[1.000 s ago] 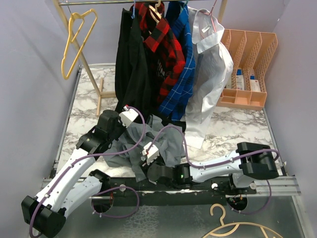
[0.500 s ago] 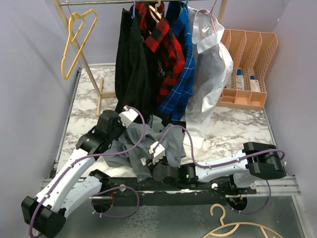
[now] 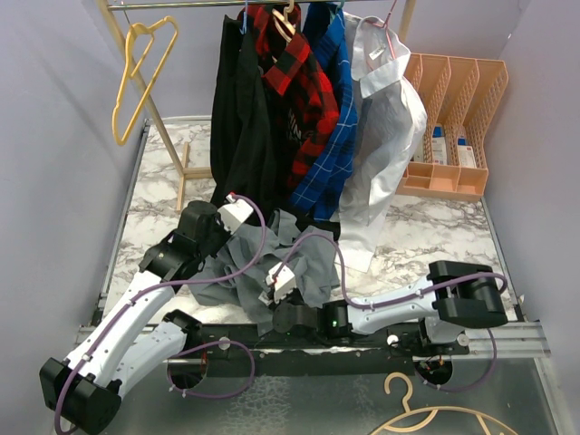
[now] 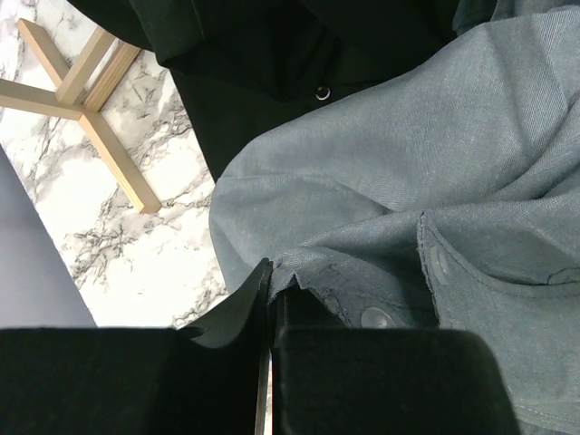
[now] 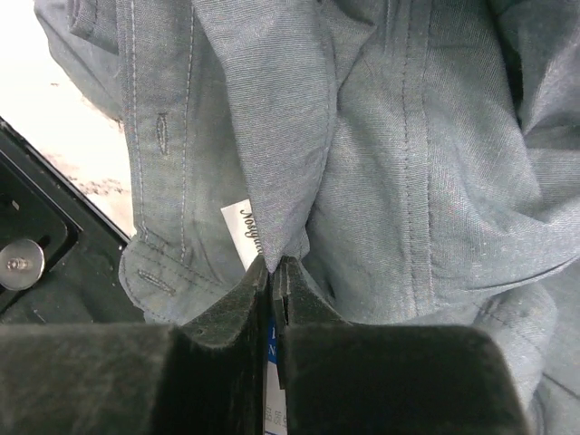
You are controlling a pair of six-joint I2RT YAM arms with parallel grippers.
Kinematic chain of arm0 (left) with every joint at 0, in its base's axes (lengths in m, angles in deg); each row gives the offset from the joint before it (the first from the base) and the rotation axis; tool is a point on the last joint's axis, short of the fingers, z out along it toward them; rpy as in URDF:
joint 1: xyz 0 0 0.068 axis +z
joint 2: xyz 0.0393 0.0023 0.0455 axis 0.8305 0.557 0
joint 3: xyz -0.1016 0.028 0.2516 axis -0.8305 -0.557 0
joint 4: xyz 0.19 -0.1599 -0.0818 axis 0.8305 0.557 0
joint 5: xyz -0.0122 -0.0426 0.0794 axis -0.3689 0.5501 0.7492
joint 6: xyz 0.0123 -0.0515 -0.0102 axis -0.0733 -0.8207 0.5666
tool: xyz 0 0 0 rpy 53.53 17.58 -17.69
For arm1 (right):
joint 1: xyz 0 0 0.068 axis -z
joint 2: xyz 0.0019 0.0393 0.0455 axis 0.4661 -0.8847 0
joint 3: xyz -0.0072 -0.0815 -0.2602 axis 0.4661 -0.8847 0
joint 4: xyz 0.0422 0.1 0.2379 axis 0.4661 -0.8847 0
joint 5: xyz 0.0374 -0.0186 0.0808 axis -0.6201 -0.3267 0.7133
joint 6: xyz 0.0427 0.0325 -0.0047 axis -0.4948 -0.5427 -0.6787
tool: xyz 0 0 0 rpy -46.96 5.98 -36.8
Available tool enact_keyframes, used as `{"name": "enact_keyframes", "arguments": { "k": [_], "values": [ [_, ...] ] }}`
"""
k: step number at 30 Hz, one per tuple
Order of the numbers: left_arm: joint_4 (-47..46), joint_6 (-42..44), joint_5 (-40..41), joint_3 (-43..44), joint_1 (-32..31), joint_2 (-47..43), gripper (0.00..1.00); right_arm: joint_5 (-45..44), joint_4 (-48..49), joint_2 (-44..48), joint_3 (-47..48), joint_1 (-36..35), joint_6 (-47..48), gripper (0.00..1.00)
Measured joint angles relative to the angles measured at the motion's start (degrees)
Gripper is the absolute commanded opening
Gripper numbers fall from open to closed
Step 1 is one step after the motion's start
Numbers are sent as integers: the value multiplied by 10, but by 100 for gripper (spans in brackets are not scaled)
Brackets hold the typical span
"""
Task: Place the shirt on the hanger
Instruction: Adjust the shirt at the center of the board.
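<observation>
Clenched in the left jaws: a thin edge of the shirt [image 4: 435,163] beside a button [image 4: 374,317], cloth nipped right at the tips. Clenched in the right jaws: a raised fold of the same shirt next to the buttonhole strip, a white label [image 5: 240,231] just left of the tips. Gripped at two separate spots, probably so as to lift and spread the crumpled garment rather than drag it in a heap. Between and around both jaws, the rest of the cloth bunched on the marble worktop [image 3: 163,204]. Well beyond the left jaws, up and to their left, the hanger [image 3: 136,82], hooked on the rack and bare, nowhere near the cloth yet. Directly beyond both jaws, a black garment [image 3: 237,118], red plaid shirt [image 3: 294,72], blue plaid shirt [image 3: 331,154] and white shirt [image 3: 381,154] hanging low, hems close to or on the grey heap. Likely to snag or get swept along on any lift. Just past the left jaws in the wrist view, grey overlapping black, with the wooden rack foot [image 4: 91,127] off to the left. Far right of the right jaws, an orange organiser [image 3: 453,127]. Behind the arm bases, a pale tan hanger [image 3: 435,412], not the one wanted.
</observation>
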Motion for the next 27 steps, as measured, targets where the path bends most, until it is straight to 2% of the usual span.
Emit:
{"name": "enact_keyframes", "arguments": {
  "k": [5, 12, 16, 21, 22, 23, 25, 26, 27],
  "values": [
    [19, 37, -13, 0, 1, -8, 0, -2, -31, 35, 6, 0, 9, 1],
    [77, 113, -78, 3, 1, -55, 0, -26, -72, 166, 37, 9, 61, 1],
    [111, 130, -130, 19, 1, -62, 0, -35, -98, 182, 92, 33, 89, 1],
    [123, 124, -161, 22, 1, -61, 0, -33, -117, 180, 107, 74, 122, 2],
    [123, 123, -163, 22, 1, -61, 9, -28, -119, 177, 107, 92, 129, 1],
    [123, 122, -164, 22, 1, -62, 28, -24, -118, 176, 106, 105, 135, 1],
    [123, 124, -165, 23, 1, -67, 79, -12, -116, 176, 101, 132, 146, 1],
    [124, 123, -164, 26, 1, -70, 94, -1, -112, 176, 94, 151, 153, 1],
    [127, 119, -163, 33, 1, -70, 98, 9, -109, 177, 89, 165, 160, 1]
  ]
}}
